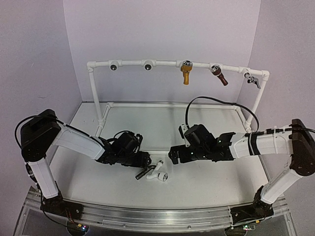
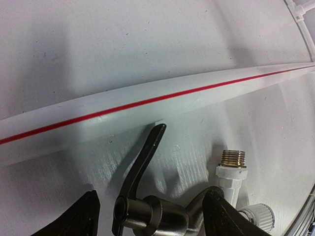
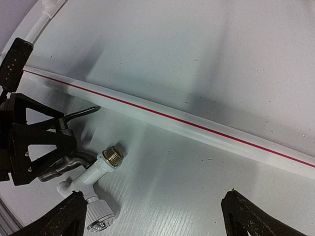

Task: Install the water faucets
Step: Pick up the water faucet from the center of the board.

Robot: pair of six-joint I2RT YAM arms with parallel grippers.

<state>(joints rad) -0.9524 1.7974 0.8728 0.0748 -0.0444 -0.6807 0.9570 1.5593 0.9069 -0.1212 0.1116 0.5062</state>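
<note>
The dark grey faucet [image 1: 142, 173] lies on the table by the white faucet [image 1: 159, 173]. In the left wrist view the dark faucet [image 2: 157, 214] with its thin lever [image 2: 142, 162] lies between the part-open jaws of my left gripper [image 2: 147, 219]; the right finger [image 2: 221, 214] is at its spout and a gap shows on the left side. The white faucet [image 2: 231, 179] with brass thread lies just right of it. My right gripper [image 3: 157, 216] is open and empty, and the white faucet [image 3: 93, 179] is by its left finger [image 3: 61, 219].
A white pipe frame [image 1: 98, 93] stands at the back with two empty sockets [image 1: 113, 66] [image 1: 147, 65], a gold tap [image 1: 186, 73], a brown tap [image 1: 220, 76] and a small grey one [image 1: 252, 80]. A white pipe with a red line [image 3: 197, 125] lies just beyond the faucets.
</note>
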